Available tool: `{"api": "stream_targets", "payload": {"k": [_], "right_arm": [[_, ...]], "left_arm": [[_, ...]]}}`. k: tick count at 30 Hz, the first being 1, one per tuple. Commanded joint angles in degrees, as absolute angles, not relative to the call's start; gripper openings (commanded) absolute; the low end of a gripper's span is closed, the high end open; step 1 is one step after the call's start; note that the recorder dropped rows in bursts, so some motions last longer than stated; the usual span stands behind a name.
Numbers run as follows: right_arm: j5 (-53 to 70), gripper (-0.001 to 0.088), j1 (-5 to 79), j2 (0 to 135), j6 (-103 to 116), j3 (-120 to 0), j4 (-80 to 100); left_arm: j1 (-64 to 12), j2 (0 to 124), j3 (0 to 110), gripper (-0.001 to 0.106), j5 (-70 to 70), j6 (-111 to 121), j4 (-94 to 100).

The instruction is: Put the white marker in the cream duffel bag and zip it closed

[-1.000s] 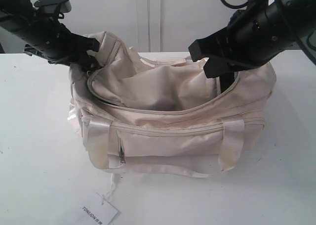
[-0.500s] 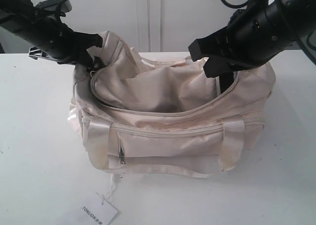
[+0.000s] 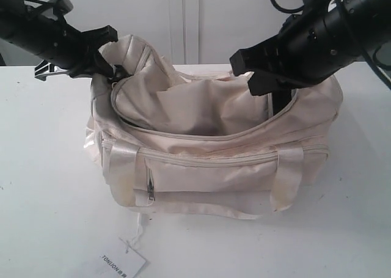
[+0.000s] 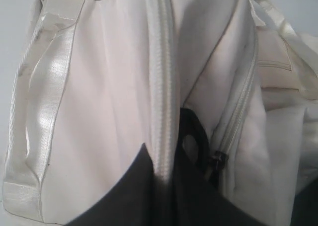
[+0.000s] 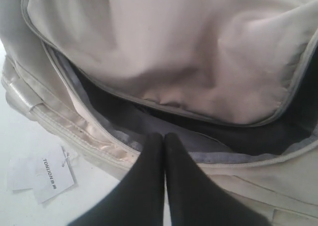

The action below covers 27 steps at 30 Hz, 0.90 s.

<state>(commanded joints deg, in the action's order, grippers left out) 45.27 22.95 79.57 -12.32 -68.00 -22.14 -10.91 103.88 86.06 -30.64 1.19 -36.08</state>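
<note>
The cream duffel bag (image 3: 214, 168) sits mid-table with its curved top zipper open, and black lining (image 5: 258, 136) shows inside the mouth. My left gripper (image 3: 110, 70) is at the bag's left end, shut on the zipper band (image 4: 161, 87) and holding that end lifted. The zipper slider (image 4: 217, 161) hangs beside a black ring (image 4: 194, 136), close to the left gripper's fingers. My right gripper (image 3: 276, 104) hovers over the open mouth at the right end; its fingers (image 5: 149, 166) are pressed together and hold nothing. The white marker is out of view.
A white paper tag (image 3: 122, 263) with printed text lies on the white table (image 3: 43, 186) in front of the bag, tied to it by a string. Shiny strap handles (image 3: 287, 174) hang down the bag's front. A pale wall stands close behind.
My left gripper has stayed at the same height and still holds the bag's left end lifted. The right arm has barely moved.
</note>
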Motion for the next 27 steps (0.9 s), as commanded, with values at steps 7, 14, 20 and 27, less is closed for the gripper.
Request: {"api": "stream_targets", "payload": {"k": [7, 14, 20, 27], "right_arm": [[41.99, 0.0, 24.36, 79.7, -20.83, -67.86, -31.43], [38.49, 0.0, 28.04, 83.33, -21.05, -67.86, -31.43], [32.13, 0.0, 31.24, 87.34, -21.05, -68.91, -33.55], [29.79, 0.0, 35.31, 93.53, -21.39, -75.53, -36.62]], "left_arm": [[-9.47, 102.15, 87.02, 0.0, -31.51, -5.86, -43.41], [-7.38, 101.52, 87.02, 0.0, -34.9, -9.46, -50.6], [-7.38, 101.52, 87.02, 0.0, -35.92, -10.65, -52.44], [-7.38, 101.52, 87.02, 0.0, -36.7, -12.48, -53.97]]}}
